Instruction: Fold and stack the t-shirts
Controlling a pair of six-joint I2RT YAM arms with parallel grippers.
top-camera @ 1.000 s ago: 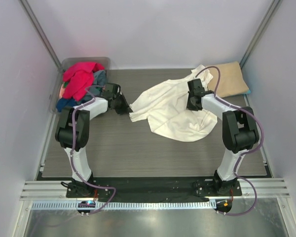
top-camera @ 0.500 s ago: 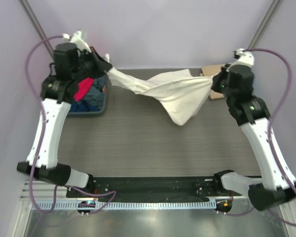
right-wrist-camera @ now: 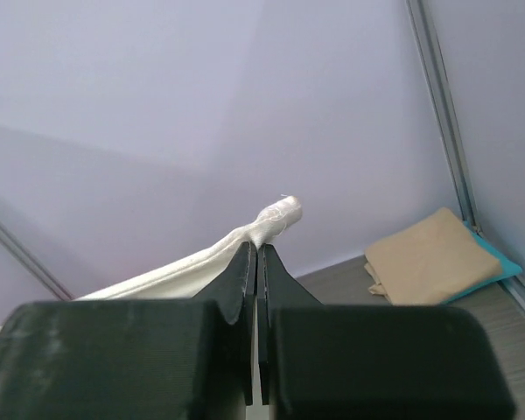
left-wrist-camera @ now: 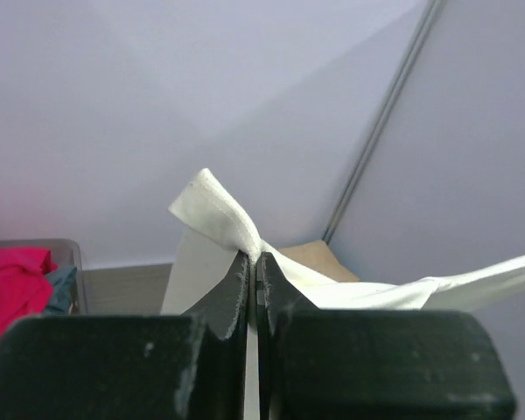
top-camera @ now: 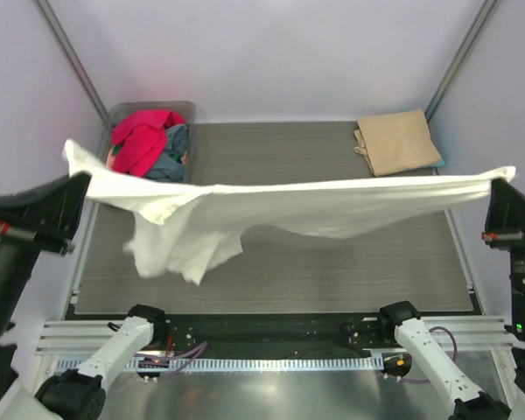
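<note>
The cream-white t-shirt (top-camera: 271,206) hangs stretched in the air across the whole table, a flap drooping at its left. My left gripper (top-camera: 77,175) is shut on its left end, seen pinched in the left wrist view (left-wrist-camera: 254,255) with a tuft of the cream-white t-shirt (left-wrist-camera: 217,206) above the tips. My right gripper (top-camera: 499,182) is shut on its right end, also in the right wrist view (right-wrist-camera: 256,247), where the cloth (right-wrist-camera: 276,214) bunches above the tips. A folded tan-beige t-shirt (top-camera: 398,140) lies at the back right. Red (top-camera: 142,140) and blue-grey (top-camera: 173,140) t-shirts sit in the tub.
The grey translucent tub (top-camera: 188,109) stands at the back left corner of the dark table (top-camera: 332,262). Both arm bases sit at the near edge. Grey walls with metal posts close in the sides. A teal cloth edge (top-camera: 437,163) peeks from under the tan shirt.
Both arms have swung up and outward toward the camera, pulling the cream-white shirt from a sagging bundle into a taut span high above the table.
</note>
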